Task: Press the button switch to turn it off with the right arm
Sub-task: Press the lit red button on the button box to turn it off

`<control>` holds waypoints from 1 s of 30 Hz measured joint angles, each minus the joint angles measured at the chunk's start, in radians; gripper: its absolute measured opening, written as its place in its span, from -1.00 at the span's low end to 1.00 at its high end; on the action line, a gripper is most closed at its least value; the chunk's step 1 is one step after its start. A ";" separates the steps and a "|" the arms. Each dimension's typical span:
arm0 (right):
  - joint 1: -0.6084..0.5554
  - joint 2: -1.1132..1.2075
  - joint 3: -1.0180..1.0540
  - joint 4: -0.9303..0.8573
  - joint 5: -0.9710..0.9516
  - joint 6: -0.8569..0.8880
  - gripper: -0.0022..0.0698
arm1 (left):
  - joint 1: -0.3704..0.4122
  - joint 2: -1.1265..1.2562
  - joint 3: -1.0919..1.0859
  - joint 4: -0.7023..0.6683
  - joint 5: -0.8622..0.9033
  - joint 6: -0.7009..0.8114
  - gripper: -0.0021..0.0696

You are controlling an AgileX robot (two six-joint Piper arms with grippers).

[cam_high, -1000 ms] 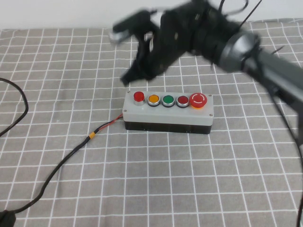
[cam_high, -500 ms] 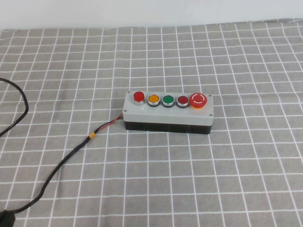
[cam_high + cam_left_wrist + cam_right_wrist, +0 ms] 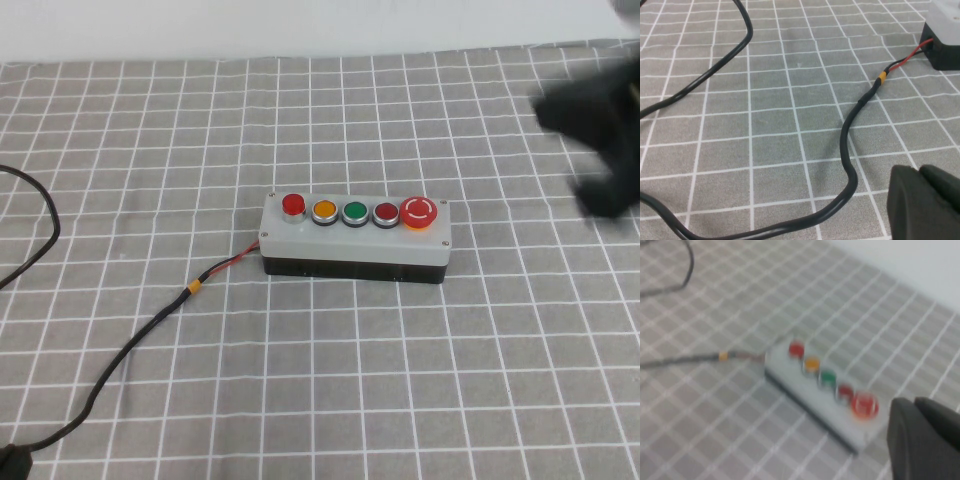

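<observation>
The grey button box [image 3: 355, 238] lies mid-table, with a row of small buttons: red [image 3: 293, 205], orange [image 3: 324, 211], green [image 3: 354, 212] and dark red [image 3: 385, 212]. A large red mushroom button [image 3: 419, 212] sits at its right end. My right gripper [image 3: 600, 130] is a dark blur at the right edge, well right of the box and clear of it. In the right wrist view the box [image 3: 825, 400] lies ahead of the right gripper [image 3: 915, 402], whose fingers are shut on nothing. My left gripper [image 3: 917, 170] is shut and hangs over the cloth by the cable.
A black cable [image 3: 130, 340] with red wires and a yellow band runs from the box's left end toward the front left corner. It loops across the left wrist view [image 3: 847, 150]. A grey checked cloth [image 3: 400, 400] covers the table; a white wall lies behind.
One second ago the right arm hovered behind the box. Half a second ago it was out of the high view. Now it shows blurred at the right edge.
</observation>
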 joint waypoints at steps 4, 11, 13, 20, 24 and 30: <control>0.000 -0.178 0.202 0.010 -0.022 0.003 -0.98 | 0.000 0.000 0.000 0.000 0.000 0.000 -0.95; 0.000 -0.399 0.388 0.015 -0.024 0.003 -0.98 | 0.000 0.000 0.000 0.000 0.000 0.000 -0.95; 0.000 -0.435 0.403 0.015 -0.012 0.003 -0.98 | 0.000 0.000 0.000 0.000 0.000 0.000 -0.95; 0.000 -0.456 0.425 0.018 0.046 0.003 -0.98 | 0.000 0.000 0.000 0.000 0.000 0.000 -0.95; 0.000 -0.456 0.425 0.018 0.047 0.003 -0.98 | 0.000 0.000 0.000 0.000 0.000 0.000 -0.95; -0.118 -0.548 0.426 0.046 0.049 -0.008 -0.98 | 0.000 0.000 0.000 0.000 0.000 0.000 -0.95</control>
